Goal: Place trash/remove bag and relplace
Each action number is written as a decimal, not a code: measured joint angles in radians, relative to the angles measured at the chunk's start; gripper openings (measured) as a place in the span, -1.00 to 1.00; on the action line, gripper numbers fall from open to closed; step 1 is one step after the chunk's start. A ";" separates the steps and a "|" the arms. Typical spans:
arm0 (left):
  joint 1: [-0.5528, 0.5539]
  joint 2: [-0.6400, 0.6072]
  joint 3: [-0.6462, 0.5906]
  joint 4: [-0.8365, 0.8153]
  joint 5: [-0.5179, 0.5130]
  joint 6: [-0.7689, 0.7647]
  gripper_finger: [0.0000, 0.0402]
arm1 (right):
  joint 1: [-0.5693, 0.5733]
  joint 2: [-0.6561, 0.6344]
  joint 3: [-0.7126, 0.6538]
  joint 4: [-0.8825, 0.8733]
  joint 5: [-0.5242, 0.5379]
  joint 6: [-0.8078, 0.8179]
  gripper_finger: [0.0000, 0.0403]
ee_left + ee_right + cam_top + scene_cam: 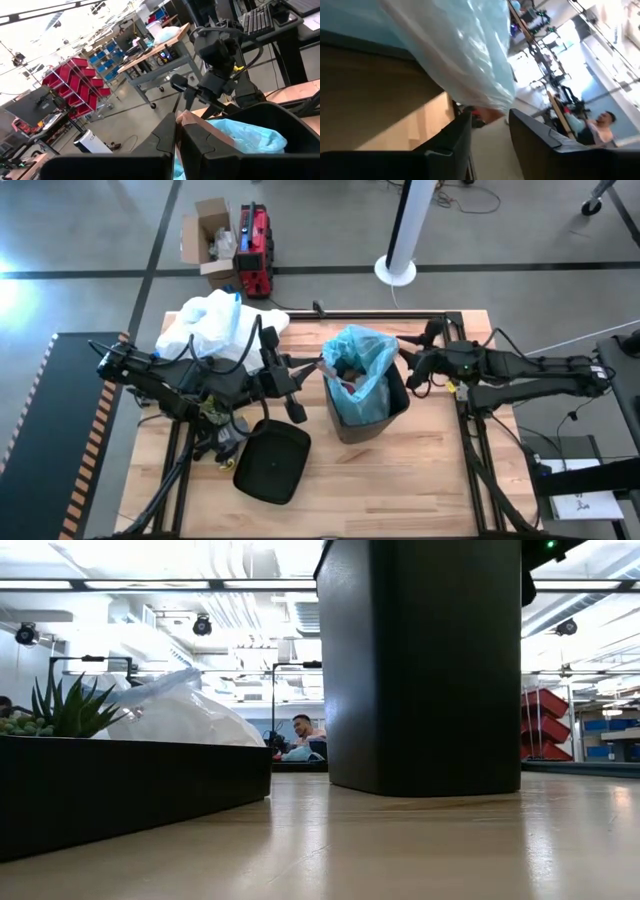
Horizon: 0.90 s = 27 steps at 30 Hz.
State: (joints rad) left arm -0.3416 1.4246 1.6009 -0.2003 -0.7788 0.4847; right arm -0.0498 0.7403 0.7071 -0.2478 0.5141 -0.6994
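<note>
The right gripper [408, 372], fingers parted around the rim of the blue bag [362, 370] lining the bin [385, 420], starts the bag's removal; trash [345, 372] lies inside. Opposite, the shut left gripper [322, 367] pinches the bag's brown drawstring. Next: clamp, lift.

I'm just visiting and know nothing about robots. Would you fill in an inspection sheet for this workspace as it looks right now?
Surface: wooden table, mostly bare in front.
Job's things: dark bin lined with light-blue bag; trash inside.
Clutter: white plastic bag at back left; black lid; plant tray.
Claws: left claw shut on a brown piece at the bin's left rim; right claw at the right rim, fingers astride a bag fold.
Cables: black ones along both arms.
Surroundings: cardboard box, red case, white pole base; a person sits far off.
</note>
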 joint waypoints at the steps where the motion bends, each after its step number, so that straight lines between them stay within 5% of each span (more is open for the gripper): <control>1: 0.000 0.000 0.000 -0.001 0.000 0.000 -0.99 | 0.002 -0.002 0.000 0.000 -0.010 0.000 -0.47; 10: 0.000 -0.004 -0.001 -0.004 -0.072 0.003 -0.99 | 0.039 -0.091 0.001 0.003 -0.051 0.000 -0.96; 21: 0.014 -0.049 -0.001 -0.010 -0.076 -0.006 -1.00 | 0.052 -0.149 0.002 -0.180 -0.153 0.247 -0.99; 27: 0.054 -0.066 -0.004 -0.108 -0.076 -0.108 -1.00 | 0.053 -0.152 0.099 -0.304 -0.351 0.392 -1.00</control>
State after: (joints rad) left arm -0.2880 1.3586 1.5968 -0.3085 -0.8543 0.3766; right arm 0.0029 0.5884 0.8059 -0.5519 0.1635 -0.3070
